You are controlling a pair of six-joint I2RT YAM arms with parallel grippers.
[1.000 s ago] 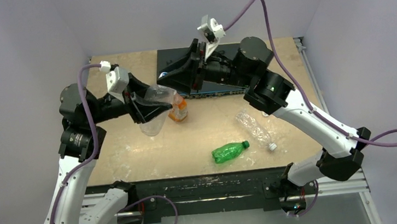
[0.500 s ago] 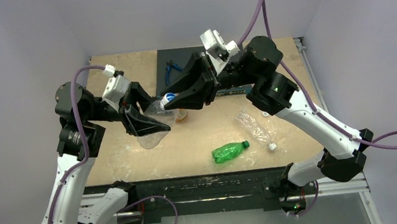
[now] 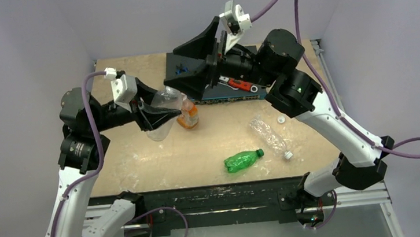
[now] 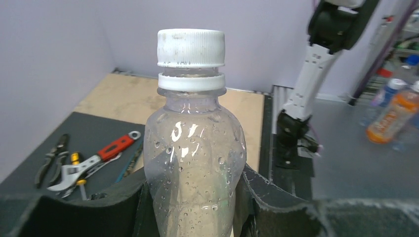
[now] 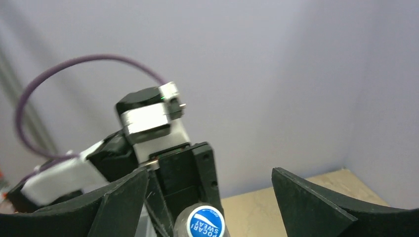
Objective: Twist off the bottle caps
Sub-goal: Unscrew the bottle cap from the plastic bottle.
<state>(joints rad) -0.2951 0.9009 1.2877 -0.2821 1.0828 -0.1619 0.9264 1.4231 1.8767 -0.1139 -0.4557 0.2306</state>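
My left gripper (image 3: 158,113) is shut on a clear bottle (image 3: 165,99), held upright above the table's left half. The left wrist view shows its body (image 4: 197,163) between the jaws and a white cap (image 4: 190,47) on its neck. My right gripper (image 3: 170,66) hangs open just behind it; from its wrist view the blue-faced cap (image 5: 206,222) sits below the spread fingers (image 5: 123,197), untouched. An orange-label bottle (image 3: 188,116) stands beside the held one. A green bottle (image 3: 241,161) with a green cap (image 3: 261,152) and a crinkled clear bottle (image 3: 267,135) lie on the table.
One loose white cap (image 3: 281,120) lies near the right forearm. A black mat (image 3: 251,91) at the back carries a red-handled wrench (image 3: 239,84) and blue pliers (image 3: 180,70). Walls close off the back and sides. More bottles (image 4: 390,113) stand off the table.
My right gripper, closed around the held bottle's cap half a second ago, has opened and lifted up and back. The left arm has swung the bottle slightly back; the cap stays on.
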